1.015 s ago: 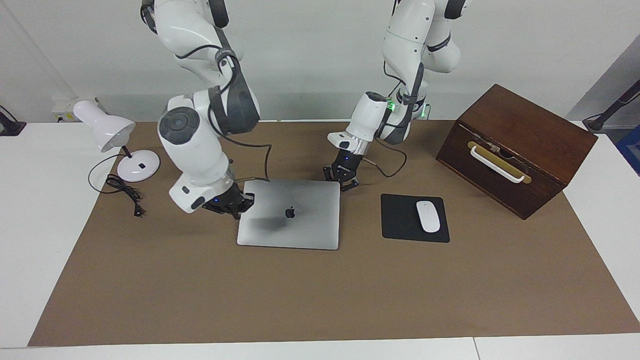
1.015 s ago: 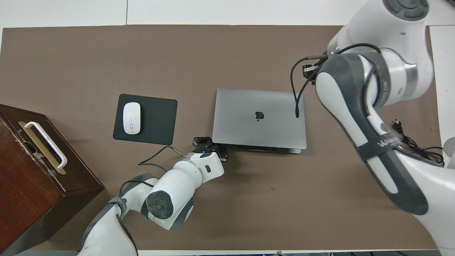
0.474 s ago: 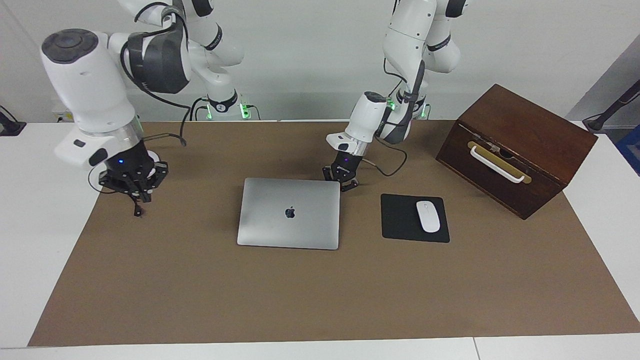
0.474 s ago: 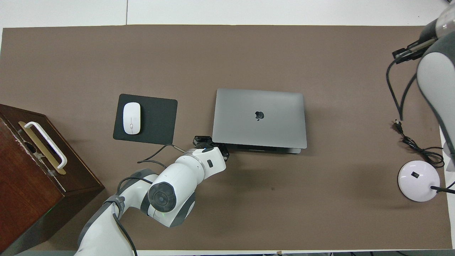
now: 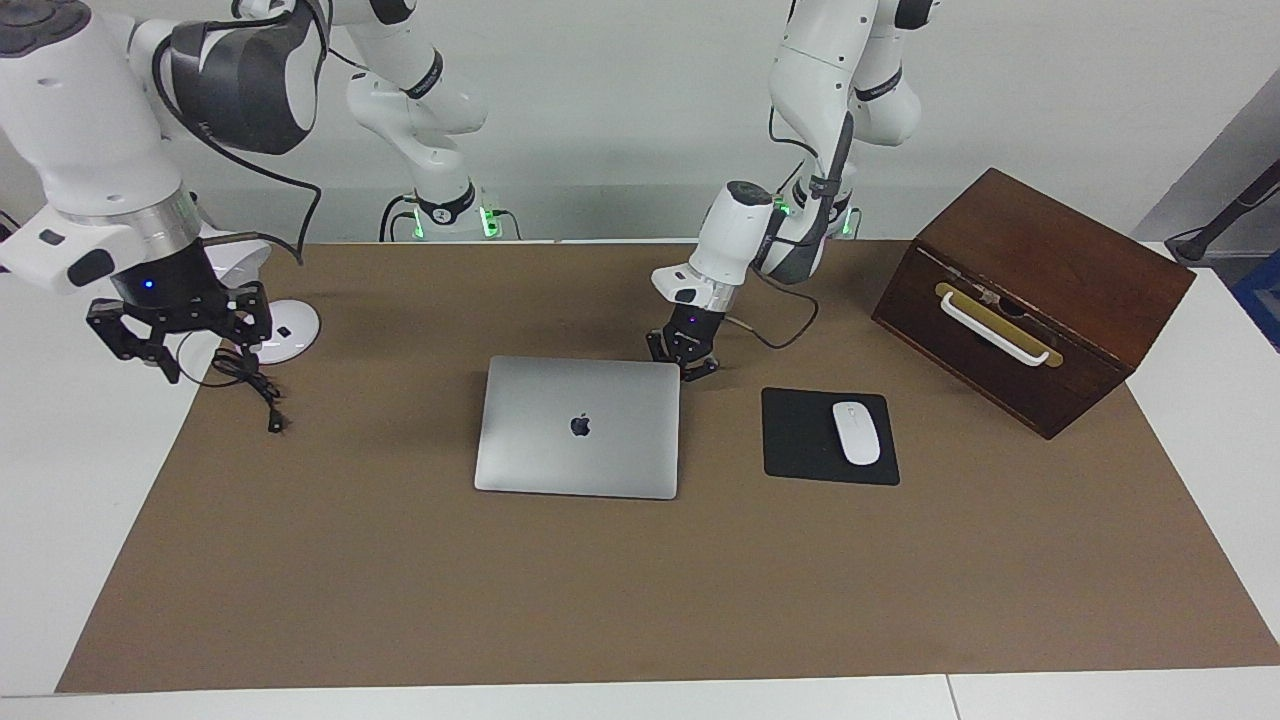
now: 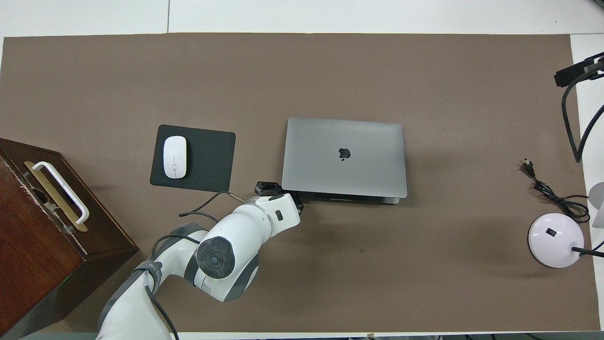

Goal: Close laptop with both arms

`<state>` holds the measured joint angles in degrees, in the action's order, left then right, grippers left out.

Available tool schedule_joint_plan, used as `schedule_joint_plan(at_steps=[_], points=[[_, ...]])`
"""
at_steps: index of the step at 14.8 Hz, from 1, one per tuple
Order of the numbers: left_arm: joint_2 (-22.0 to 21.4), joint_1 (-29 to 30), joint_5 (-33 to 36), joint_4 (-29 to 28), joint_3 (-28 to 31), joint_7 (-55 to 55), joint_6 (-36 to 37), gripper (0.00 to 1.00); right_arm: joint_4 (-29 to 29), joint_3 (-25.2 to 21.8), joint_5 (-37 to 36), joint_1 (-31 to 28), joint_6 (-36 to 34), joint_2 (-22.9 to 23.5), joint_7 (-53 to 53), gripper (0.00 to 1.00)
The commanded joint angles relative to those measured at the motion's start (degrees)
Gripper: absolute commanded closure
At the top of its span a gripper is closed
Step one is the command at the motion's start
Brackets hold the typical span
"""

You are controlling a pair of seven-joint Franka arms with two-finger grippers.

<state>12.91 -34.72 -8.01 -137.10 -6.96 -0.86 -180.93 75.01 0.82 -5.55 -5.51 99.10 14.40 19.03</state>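
The silver-grey laptop (image 5: 578, 425) lies shut and flat on the brown mat, apple logo up; it also shows in the overhead view (image 6: 344, 156). My left gripper (image 5: 685, 360) is shut and low at the laptop's corner nearest the robots, toward the left arm's end, holding nothing; it shows in the overhead view (image 6: 279, 192) too. My right gripper (image 5: 178, 328) is open and empty, raised over the mat's edge at the right arm's end, beside the lamp base. In the overhead view only a bit of the right arm shows at the edge.
A white desk lamp base (image 5: 283, 332) and its black cable (image 5: 250, 385) lie under the right gripper. A black mouse pad (image 5: 800, 440) with a white mouse (image 5: 856, 432) lies beside the laptop. A brown wooden box (image 5: 1030, 290) stands at the left arm's end.
The right arm has swung away from the laptop's edge to its own end of the table and risen. The left gripper has barely moved. The laptop stays shut.
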Motion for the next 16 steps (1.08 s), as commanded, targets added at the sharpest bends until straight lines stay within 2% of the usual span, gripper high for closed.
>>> schedule_joint_plan(at_steps=[1,3,6,9,11,14,16], points=[[-2.53,0.09,-0.60,-3.08,-0.25,-0.29,2.33,1.00,0.23,0.76,6.14,-2.48,-0.92,-1.82,-3.90,0.00],[-3.85,0.00,-0.60,-3.52,-0.25,-0.29,3.64,1.00,0.49,0.76,7.39,-2.31,-3.37,-2.44,-4.87,0.00],[-6.83,0.09,-1.04,-3.52,-0.34,-0.64,9.17,1.00,1.98,0.93,9.14,-2.14,-7.16,-3.59,-12.24,0.00],[-12.80,0.18,-3.66,-3.17,-0.34,-0.55,19.43,1.00,4.08,0.94,9.42,-2.22,-14.53,-7.17,-13.49,0.00],[-16.32,0.26,-4.11,-2.47,-0.25,-0.64,25.94,1.00,10.74,0.85,10.03,-2.40,-12.02,-11.74,-13.93,0.00],[-21.33,0.44,-4.38,-1.51,0.10,-0.81,37.80,1.00,25.14,0.85,10.03,-3.19,-2.02,-18.86,-14.02,0.00],[-24.49,0.79,-4.47,-0.19,0.80,-0.90,45.01,1.00,30.36,0.85,9.94,-2.84,1.70,-21.60,-13.93,0.00]])
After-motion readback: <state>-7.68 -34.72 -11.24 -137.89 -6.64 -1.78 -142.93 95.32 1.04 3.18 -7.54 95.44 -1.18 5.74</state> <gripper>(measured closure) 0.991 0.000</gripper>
